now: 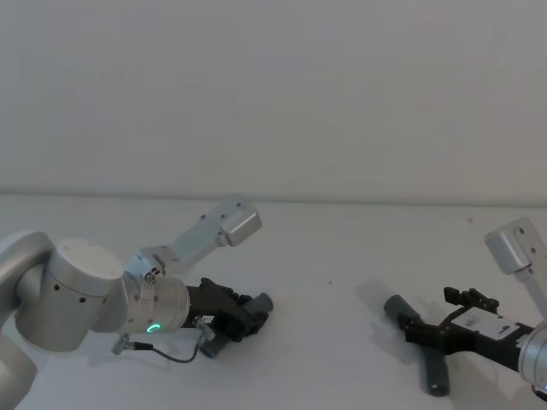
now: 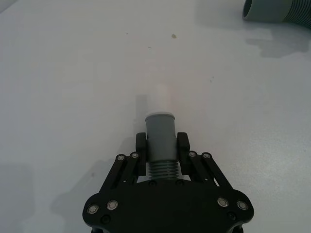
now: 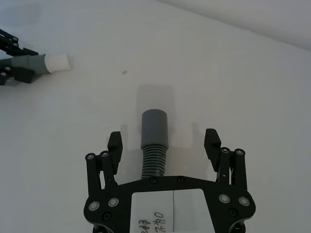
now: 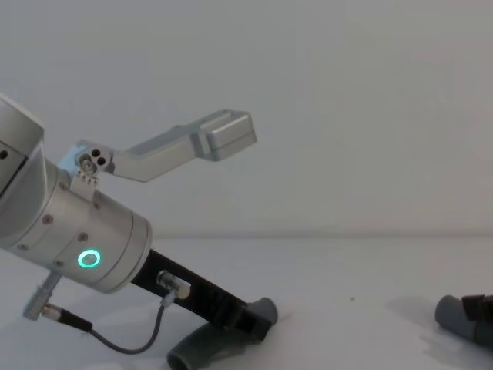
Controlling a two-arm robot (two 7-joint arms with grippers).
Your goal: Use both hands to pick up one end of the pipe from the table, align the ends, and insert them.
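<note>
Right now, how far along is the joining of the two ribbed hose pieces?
Done: the black left gripper is shut on the dark-grey ribbed hose piece with the white-banded cuff. In hand: the black right gripper stands open astride the other dark-grey ribbed hose piece, not touching it. Left: gripping it, aligning the two pieces, which are far apart, and inserting.

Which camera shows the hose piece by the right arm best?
The right wrist view: the right hose piece sits between the right end effector's open fingers, cuff and ribs plain. The head view has the end effector crossing over it; the chest and left wrist views catch its cuff end at an edge.
</note>
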